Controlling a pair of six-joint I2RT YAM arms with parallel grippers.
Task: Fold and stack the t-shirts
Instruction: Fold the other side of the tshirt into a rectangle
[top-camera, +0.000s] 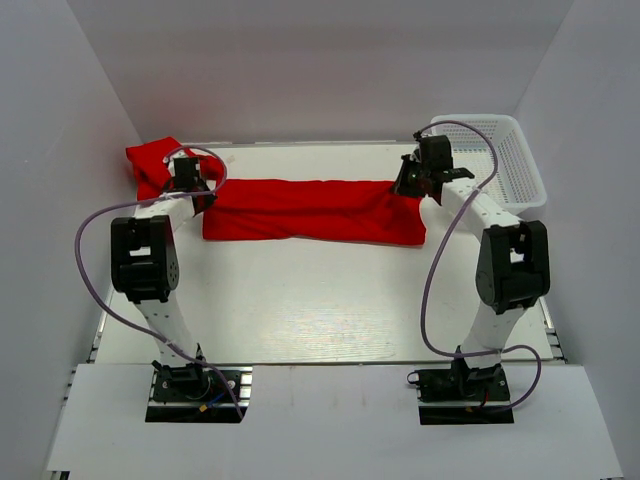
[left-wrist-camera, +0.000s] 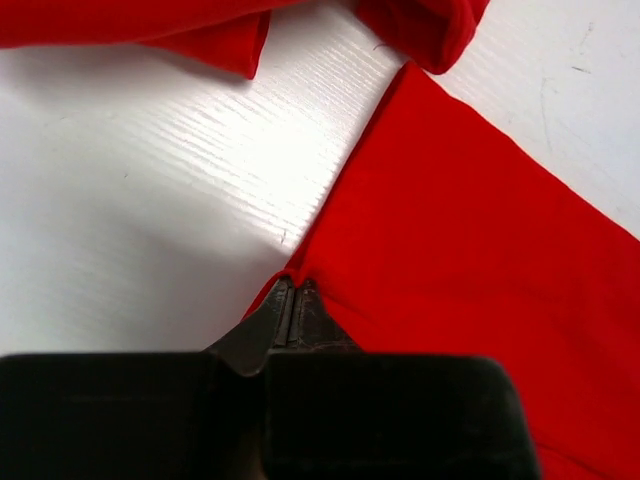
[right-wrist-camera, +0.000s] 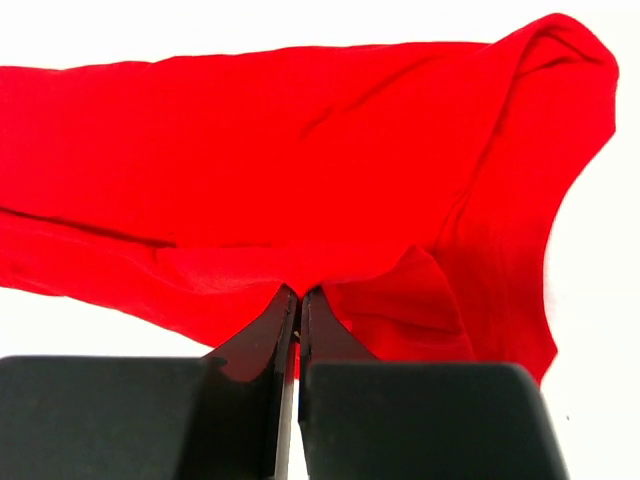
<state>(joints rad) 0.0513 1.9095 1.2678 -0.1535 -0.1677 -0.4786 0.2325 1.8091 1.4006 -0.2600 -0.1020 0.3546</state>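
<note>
A red t-shirt lies stretched in a long band across the far middle of the table. My left gripper is shut on its left end; the wrist view shows the cloth pinched at the tips of my left gripper. My right gripper is shut on the right end, with the cloth bunched at the tips of my right gripper. A second red t-shirt lies crumpled at the far left corner and shows in the left wrist view.
A white mesh basket stands at the far right, behind my right arm. White walls enclose the table on three sides.
</note>
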